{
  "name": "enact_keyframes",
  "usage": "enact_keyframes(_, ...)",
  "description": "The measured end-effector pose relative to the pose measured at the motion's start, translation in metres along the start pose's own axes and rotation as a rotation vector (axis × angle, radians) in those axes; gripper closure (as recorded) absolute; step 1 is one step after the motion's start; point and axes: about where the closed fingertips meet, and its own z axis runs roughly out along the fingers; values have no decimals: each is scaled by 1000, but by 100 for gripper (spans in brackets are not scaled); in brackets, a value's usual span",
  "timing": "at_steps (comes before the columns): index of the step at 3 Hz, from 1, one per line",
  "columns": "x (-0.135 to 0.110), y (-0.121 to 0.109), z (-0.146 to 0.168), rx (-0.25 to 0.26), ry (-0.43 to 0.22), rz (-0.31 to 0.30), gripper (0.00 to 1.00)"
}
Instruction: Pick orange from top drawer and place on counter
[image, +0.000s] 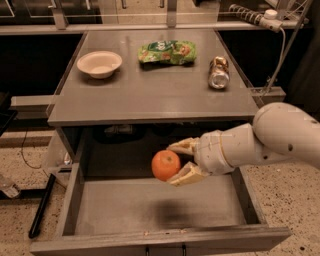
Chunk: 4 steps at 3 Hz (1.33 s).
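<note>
Bright orange (165, 165), round, pinched in tool (172, 165), above top drawer (150, 212) floor

This looks like a robot test lab arranged as a plain kitchen corner; a grey counter (150, 100) carries a bowl (99, 63), a snack bag (166, 51) and a can (218, 72); the floor (292, 200) is speckled; the gripper (175, 164) is above the open top drawer (150, 207), clasping the orange (164, 165).

Your gripper (174, 165), above the top drawer (150, 207), has two pale yellow fingers (187, 175); behind it, a white banded wrist (215, 152) and smooth white forearm (287, 132).
</note>
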Motion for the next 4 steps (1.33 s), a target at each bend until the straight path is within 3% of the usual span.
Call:
enact_keyframes(2,-87,-72,-79,128,126,-113,100)
enact_keyframes(3,-106,-124,-89,141,162,-121,100)
enact_keyframes(4,-109,-174,-84,142,174,-105,100)
